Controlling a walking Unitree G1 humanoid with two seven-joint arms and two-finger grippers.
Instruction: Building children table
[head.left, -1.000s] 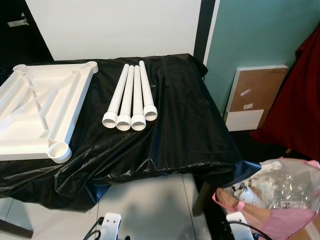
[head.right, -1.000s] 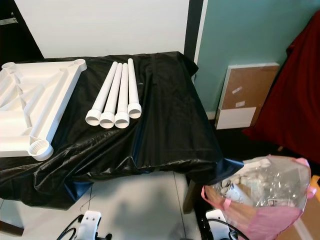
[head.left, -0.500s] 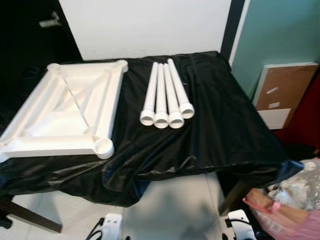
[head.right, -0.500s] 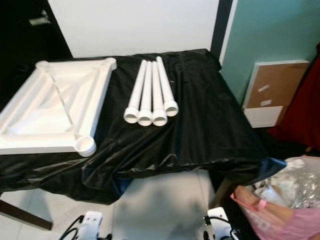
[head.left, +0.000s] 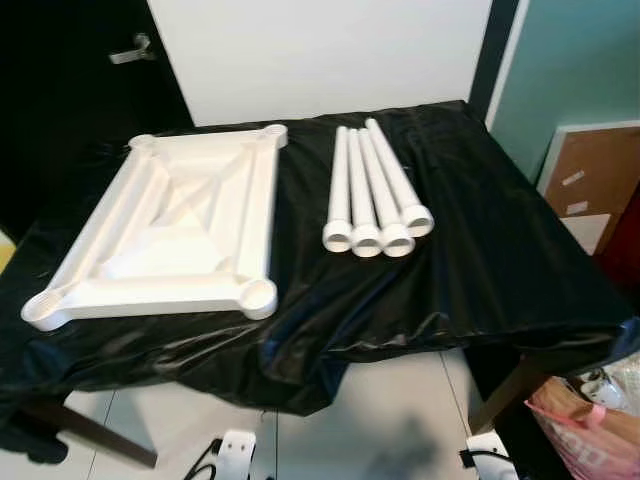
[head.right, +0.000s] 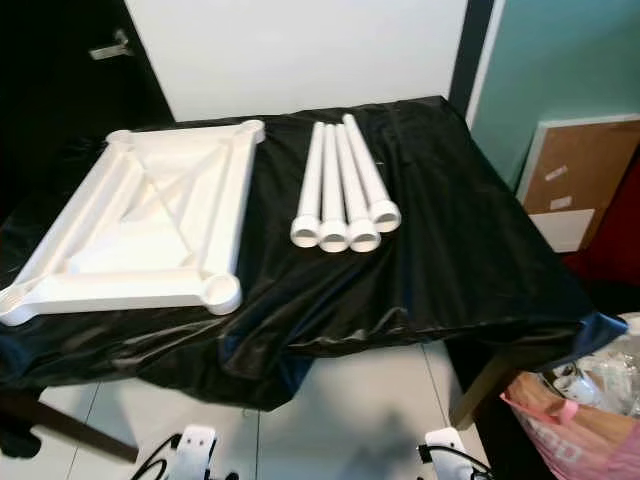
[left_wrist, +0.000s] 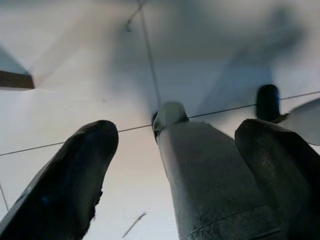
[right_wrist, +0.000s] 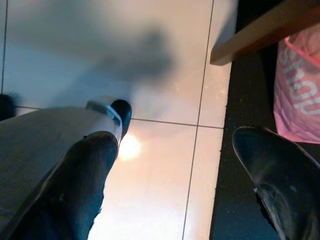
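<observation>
Tabletop (head.left: 170, 235), inverted, is lying at the counter's (head.left: 480, 270) left side, its near corners approaching the front edge; four legs (head.left: 375, 190) are resting just beside it. Left gripper (left_wrist: 175, 165) and right gripper (right_wrist: 180, 185) are hanging with fingers spread above floor tiles (right_wrist: 165, 60).

White tabletop (head.left: 170, 225) lying underside up on black-draped worktop (head.left: 480, 260), round corner sockets showing — four white tube legs (head.left: 375, 190) side by side just beside it
</observation>
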